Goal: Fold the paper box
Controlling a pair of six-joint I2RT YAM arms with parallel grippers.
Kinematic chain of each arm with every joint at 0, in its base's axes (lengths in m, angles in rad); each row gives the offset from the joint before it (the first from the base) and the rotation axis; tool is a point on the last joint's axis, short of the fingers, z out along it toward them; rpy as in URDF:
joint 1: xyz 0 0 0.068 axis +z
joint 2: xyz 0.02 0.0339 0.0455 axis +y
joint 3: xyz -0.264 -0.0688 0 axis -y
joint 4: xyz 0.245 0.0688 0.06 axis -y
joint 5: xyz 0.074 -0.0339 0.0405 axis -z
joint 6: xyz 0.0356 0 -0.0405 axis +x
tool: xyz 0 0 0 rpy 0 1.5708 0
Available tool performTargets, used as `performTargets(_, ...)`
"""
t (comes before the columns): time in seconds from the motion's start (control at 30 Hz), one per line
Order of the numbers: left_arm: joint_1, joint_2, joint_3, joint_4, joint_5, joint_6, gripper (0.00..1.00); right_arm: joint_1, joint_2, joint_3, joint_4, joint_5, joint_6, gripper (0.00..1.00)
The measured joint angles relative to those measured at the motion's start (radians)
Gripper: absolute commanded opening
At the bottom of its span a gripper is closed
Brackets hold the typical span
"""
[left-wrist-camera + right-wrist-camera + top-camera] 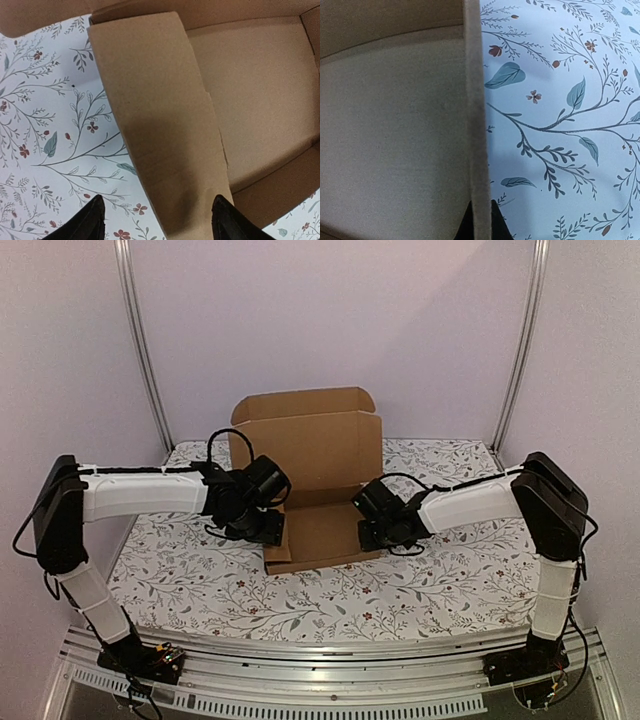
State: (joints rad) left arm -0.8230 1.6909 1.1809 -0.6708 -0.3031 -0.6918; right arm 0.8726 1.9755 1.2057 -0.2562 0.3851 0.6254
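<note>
Floral surface (200,585): paper box (318,445) at centre. We judge it light, stiff, hinging only at creases, easily crushed; take walls by edge, near folds. Long axis left-right; lid upright at far side, opening up. Right gripper (480,226): jaws pinched on right wall edge. Left gripper (160,220): jaws apart, straddling left flap.

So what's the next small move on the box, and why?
Probably close the left end effector on the left side flap: its fingers stand open astride it, while the right end effector is shut on the right wall of the paper box.
</note>
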Motion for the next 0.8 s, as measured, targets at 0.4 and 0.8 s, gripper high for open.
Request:
performTargets(0.4, 0.058, 0.124, 0.034, 0.023, -0.017, 0.047, 0.52, 0.006, -0.010, -0.013, 0.003, -0.003, 0.024, 0.02)
performTargets(0.8, 0.082, 0.252, 0.096, 0.048, 0.003, 0.092, 0.00, 0.014, -0.022, -0.016, -0.029, -0.049, 0.040, 0.08)
